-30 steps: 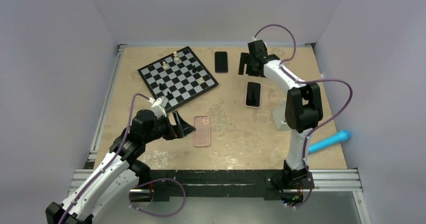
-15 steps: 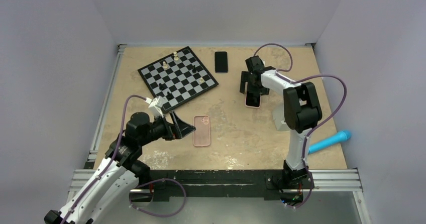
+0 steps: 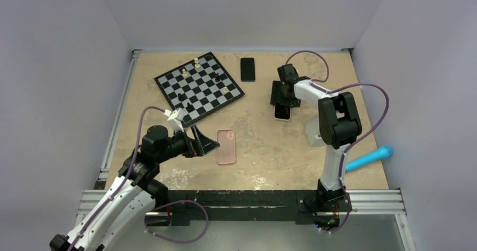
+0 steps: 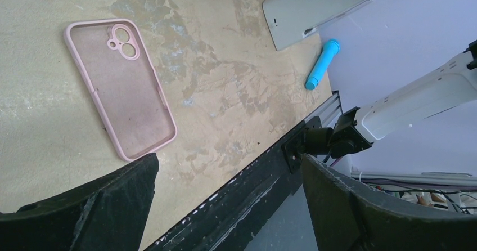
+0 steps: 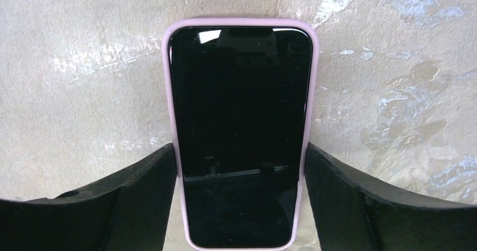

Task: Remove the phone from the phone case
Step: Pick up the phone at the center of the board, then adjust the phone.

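Pink and hollow, a spare case lies flat on the counter just ahead of your left end effector. Its fingers are spread wide with nothing between them, and it is well apart from the job.

Farther out, your right end effector points down over the phone, which lies screen up, seated in its phone case. One finger stands at each long edge of the case, at or against the rim. These views do not show you whether they are pinching it.

By my reading you are at the first step, taking hold of the cased phone, with nothing separated. The next move calls for a firm hold on the case's sides. After that you need a second contact, likely the left end effector brought across, to peel the phone free of the rim.

Beyond the right end effector lie a bare phone and a chessboard, both clear of the work.
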